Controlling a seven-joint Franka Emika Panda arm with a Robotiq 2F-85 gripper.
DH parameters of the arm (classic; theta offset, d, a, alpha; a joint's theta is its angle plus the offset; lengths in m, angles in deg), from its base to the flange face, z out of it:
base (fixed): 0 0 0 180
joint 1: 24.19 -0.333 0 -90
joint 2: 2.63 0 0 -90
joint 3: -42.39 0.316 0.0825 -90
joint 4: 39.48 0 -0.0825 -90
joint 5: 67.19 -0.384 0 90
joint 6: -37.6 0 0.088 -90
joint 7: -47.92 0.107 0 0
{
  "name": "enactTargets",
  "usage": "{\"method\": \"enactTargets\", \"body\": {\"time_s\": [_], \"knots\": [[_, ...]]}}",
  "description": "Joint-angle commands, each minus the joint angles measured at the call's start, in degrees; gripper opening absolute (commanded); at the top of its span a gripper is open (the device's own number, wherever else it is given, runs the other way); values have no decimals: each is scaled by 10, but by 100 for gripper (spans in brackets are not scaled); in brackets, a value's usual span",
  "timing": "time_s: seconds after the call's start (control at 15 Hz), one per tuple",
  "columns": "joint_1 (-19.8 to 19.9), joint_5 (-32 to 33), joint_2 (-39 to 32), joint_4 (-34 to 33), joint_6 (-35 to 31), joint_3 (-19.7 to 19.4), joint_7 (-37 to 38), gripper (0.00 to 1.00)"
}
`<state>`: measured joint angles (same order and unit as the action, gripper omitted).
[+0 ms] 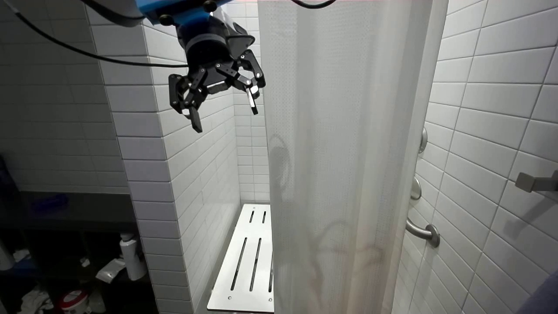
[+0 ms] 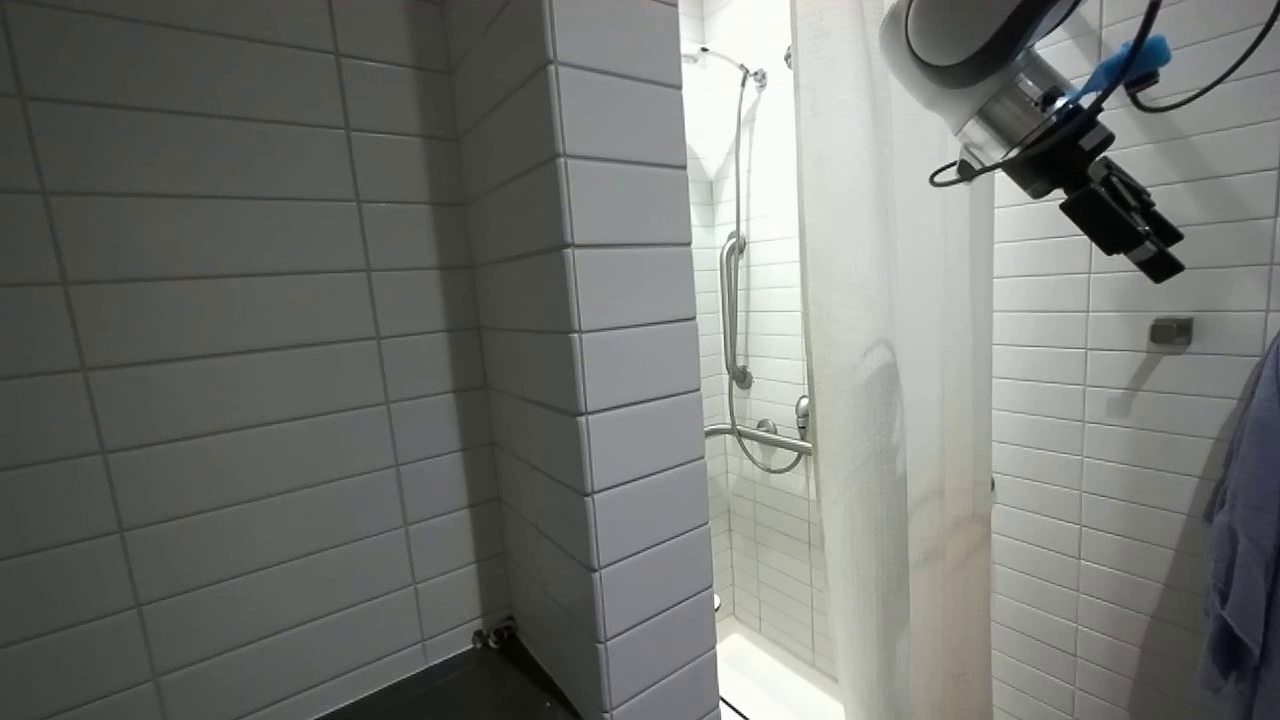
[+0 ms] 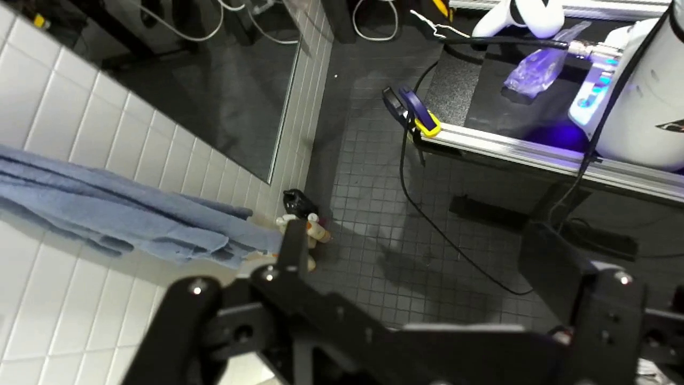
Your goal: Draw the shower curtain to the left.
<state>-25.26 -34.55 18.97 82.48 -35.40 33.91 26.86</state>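
Both exterior views show the shower curtain (image 1: 344,165) hanging upright, its long axis and soft folds running top to bottom. The coming move turns on its bearing: in an exterior view the claw (image 1: 226,121) sits left of centre in the upper frame, with the curtain just to its right; whether they touch cannot be told there. In an exterior view with the claw (image 2: 1165,252) at upper right, the curtain lies to its left, the tiled wall (image 2: 1045,290) shows between curtain and fingertips (image 2: 1158,268), and the fingers point down and away from it, so the two look apart. Wrist view: the fingers (image 3: 293,248) are spread wide on nothing, dark floor (image 3: 368,176) beyond, and no curtain can be made out.

A gap left of the curtain in both exterior views suggests the drawing is unfinished. Probably the claw must turn toward the curtain and take a fold near its left edge before pulling toward frame left.

No writing can be read. The white bottle (image 1: 133,259) at lower left in an exterior view has no legible label, the small bottles (image 3: 319,231) left of centre in the wrist view are too tiny, and a dark and red mark (image 3: 676,126) on the white robot base (image 3: 636,107) is cut off by the frame's right edge.
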Motion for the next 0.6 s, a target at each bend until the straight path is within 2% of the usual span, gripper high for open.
{"method": "enactTargets", "body": {"time_s": [0.0, 0.53], "knots": [[25, 2, -41, -47, 48, 16, 85, 100], [40, -4, -92, -110, 150, 36, 274, 100]]}}
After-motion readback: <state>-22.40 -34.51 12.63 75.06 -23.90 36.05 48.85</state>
